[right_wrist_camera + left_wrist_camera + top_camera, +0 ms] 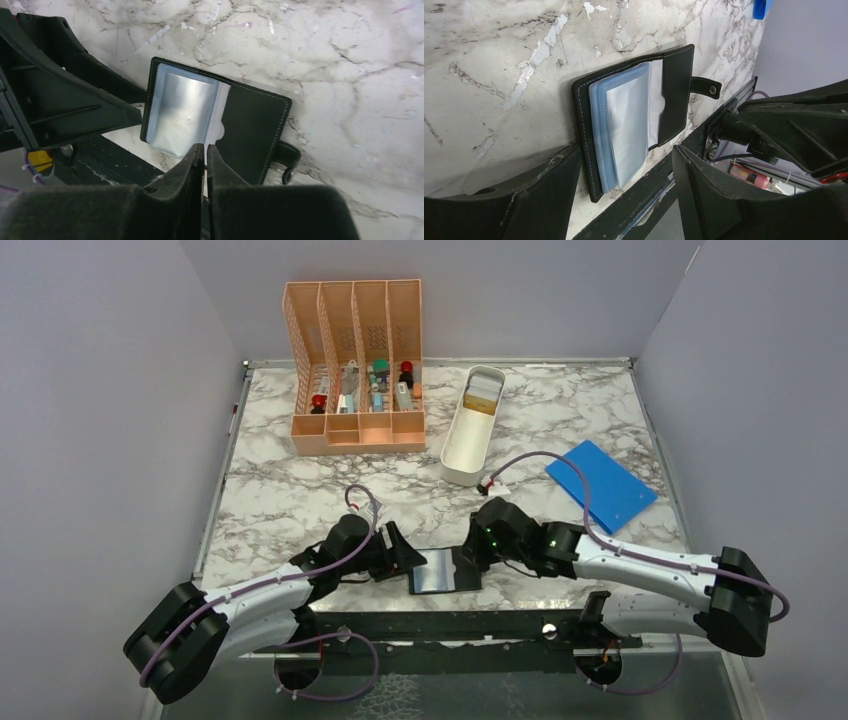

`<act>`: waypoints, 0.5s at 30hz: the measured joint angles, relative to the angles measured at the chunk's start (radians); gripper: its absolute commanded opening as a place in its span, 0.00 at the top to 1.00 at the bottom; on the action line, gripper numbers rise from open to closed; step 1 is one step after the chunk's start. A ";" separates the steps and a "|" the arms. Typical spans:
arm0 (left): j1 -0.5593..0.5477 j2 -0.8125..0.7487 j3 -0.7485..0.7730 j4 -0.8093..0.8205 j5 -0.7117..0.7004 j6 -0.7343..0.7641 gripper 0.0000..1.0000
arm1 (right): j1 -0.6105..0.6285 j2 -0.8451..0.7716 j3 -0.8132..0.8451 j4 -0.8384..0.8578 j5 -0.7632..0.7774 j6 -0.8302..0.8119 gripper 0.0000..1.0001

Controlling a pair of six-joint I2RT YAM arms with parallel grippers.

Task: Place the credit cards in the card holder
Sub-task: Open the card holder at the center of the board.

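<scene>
The black card holder (445, 572) lies open near the table's front edge, its clear sleeves (624, 125) fanned up and its snap tab (706, 87) pointing right. My left gripper (403, 560) is at its left end, open, with its fingers either side of the holder's near corner (626, 150) and not touching it. My right gripper (205, 146) is low over the holder (250, 125), by the sleeves' edge. Only a thin slit shows between its fingers, and I see nothing in it. Credit cards (483, 397), tan and white, lie in the white tray at the back.
The long white tray (462, 455) stands at the back middle. Left of it is the peach slotted organizer (355, 370) with small items inside. A large flat blue rectangle (600, 485) lies at the right. A black rail (450, 625) runs along the table's front edge, just below the holder.
</scene>
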 measured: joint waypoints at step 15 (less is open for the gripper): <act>-0.001 0.014 0.009 0.002 -0.005 -0.010 0.31 | 0.000 0.206 -0.105 0.212 -0.025 -0.022 0.99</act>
